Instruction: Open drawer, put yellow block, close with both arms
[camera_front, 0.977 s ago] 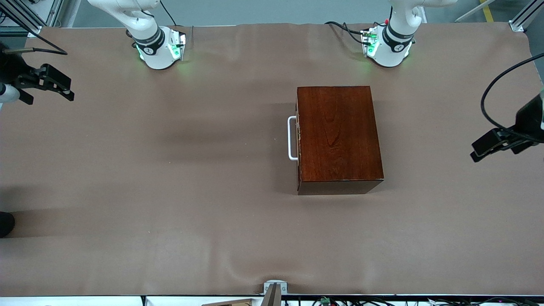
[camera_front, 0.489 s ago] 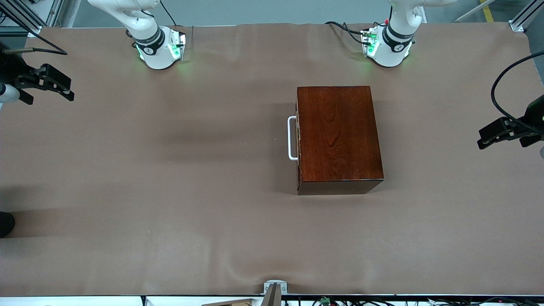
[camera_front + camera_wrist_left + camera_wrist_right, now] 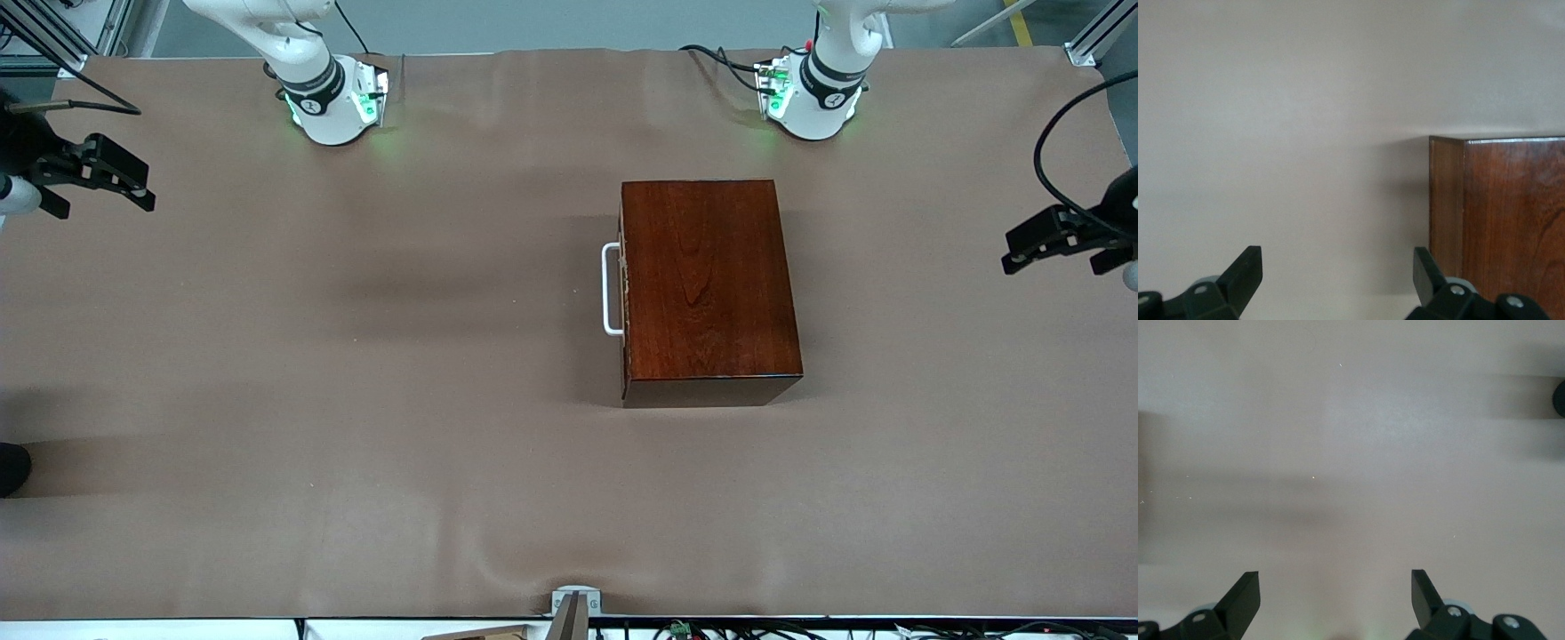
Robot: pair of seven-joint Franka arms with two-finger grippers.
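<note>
The mahogany box (image 3: 711,284) stands on the table toward the left arm's end. Its drawer (image 3: 625,293) sits flush in the box, and the white loop handle (image 3: 611,289) faces the right arm's end. The yellow block is out of view. My left gripper (image 3: 1013,253) hangs open over the table's edge at the left arm's end, well away from the box. In the left wrist view the same gripper (image 3: 1337,267) holds nothing, with a corner of the box (image 3: 1511,220) beside it. My right gripper (image 3: 147,188) waits open over the right arm's end, and its own view shows this gripper (image 3: 1335,587) empty over bare cloth.
A brown cloth (image 3: 356,400) covers the whole table. A dark round object (image 3: 13,467) sits at the table's edge at the right arm's end and also shows as a dark shape (image 3: 1558,398) in the right wrist view. A small metal bracket (image 3: 575,604) marks the near edge.
My left gripper has drawn back along the table's end toward the bases' side, still open. The right arm and the box have not moved.
</note>
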